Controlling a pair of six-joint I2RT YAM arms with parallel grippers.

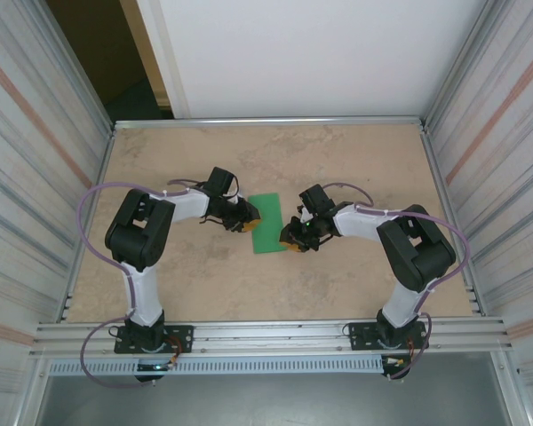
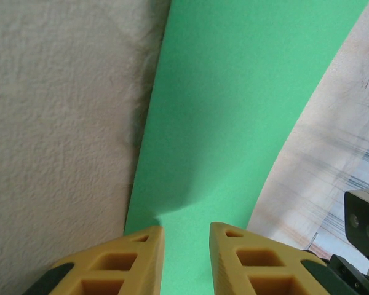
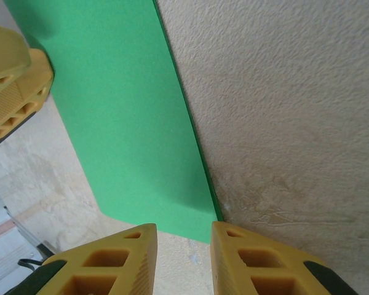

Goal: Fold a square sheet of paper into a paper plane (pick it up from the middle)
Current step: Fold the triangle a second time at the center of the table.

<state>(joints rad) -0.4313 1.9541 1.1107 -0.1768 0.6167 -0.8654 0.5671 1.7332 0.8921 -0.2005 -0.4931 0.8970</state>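
Left gripper (image 2: 186, 228): jaws narrowly apart, tips over the sheet (image 2: 234, 123), nothing clamped. Right gripper (image 3: 184, 226): likewise part-open at the sheet's corner, holding nothing.

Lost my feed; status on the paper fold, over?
Left claw part open over green paper. Right claw part open at its corner. Nothing in the way.

One bright green sheet of thin matte paper (image 1: 267, 224); one beige mottled tabletop (image 1: 338, 160); two black-and-white jointed robot arms, the left arm (image 1: 142, 232) and the right arm (image 1: 417, 248); two grippers, the left gripper (image 1: 248, 216) and the right gripper (image 1: 294, 238), each with two yellow moulded plastic fingers (image 2: 120, 267), four in all; two looping purple cables (image 1: 115, 185); two ribbed metal side walls (image 1: 27, 160).
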